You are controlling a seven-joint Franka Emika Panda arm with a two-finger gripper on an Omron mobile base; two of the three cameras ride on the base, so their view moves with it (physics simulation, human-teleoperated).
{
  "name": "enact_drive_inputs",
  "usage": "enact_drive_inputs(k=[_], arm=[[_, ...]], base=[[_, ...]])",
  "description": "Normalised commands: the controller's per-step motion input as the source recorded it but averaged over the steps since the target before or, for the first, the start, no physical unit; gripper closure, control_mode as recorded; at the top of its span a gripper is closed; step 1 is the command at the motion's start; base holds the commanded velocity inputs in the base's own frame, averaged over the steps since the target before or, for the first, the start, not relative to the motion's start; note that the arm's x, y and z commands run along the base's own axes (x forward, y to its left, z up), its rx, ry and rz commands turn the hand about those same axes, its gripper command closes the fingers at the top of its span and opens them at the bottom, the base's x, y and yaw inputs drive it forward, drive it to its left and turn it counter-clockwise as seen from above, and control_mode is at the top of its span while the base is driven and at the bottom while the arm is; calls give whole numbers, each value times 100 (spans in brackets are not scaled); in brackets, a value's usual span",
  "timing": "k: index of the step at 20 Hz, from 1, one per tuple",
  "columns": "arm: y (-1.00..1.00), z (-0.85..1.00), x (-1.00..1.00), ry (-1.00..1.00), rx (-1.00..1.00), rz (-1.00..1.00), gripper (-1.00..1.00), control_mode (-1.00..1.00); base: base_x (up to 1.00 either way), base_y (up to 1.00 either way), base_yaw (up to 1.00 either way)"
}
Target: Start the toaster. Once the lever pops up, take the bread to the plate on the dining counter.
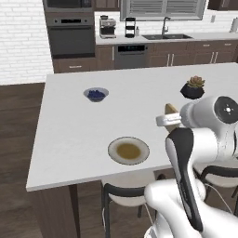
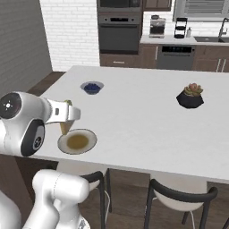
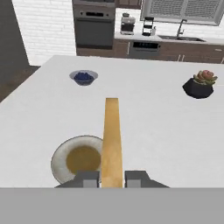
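Observation:
My gripper [image 3: 112, 178] is shut on the bread [image 3: 112, 139], a pale tan slice seen edge-on and standing upright between the fingertips. The slice also pokes out beside my white hand as the bread [image 1: 171, 110] and the bread [image 2: 65, 125]. It hangs over the white dining counter [image 1: 139, 116], close to the round grey-beige plate [image 3: 59, 155]. That plate [image 1: 111, 149] lies near the counter's front edge, a little to one side of the slice, and its rim [image 2: 92, 141] lies just below my hand. The toaster and its lever are out of view.
A small bowl of blueberries [image 1: 96, 94] stands farther back on the counter, and a potted succulent in a black pot [image 1: 193, 88] sits to the right. Stools [image 2: 179, 197] are tucked under the near edge. An oven and a sink counter line the far wall.

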Motion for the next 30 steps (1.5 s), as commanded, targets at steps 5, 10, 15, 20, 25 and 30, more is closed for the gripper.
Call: enact_drive_inputs(k=[5, 10, 15, 20, 25, 30], arm=[[18, -29, 23, 10, 2, -5, 100, -100], [13, -26, 15, 10, 20, -1, 100, -100], [0, -7, 26, 1, 48, 0, 100, -100], [0, -10, 38, 1, 42, 1, 100, -100], [0, -43, 31, 8, 28, 0, 100, -100], [6, -52, 25, 19, 16, 0, 100, -100]], base=[[0, 0, 0], [0, 0, 0], [0, 0, 0], [0, 0, 0], [0, 0, 0], [0, 0, 0]])
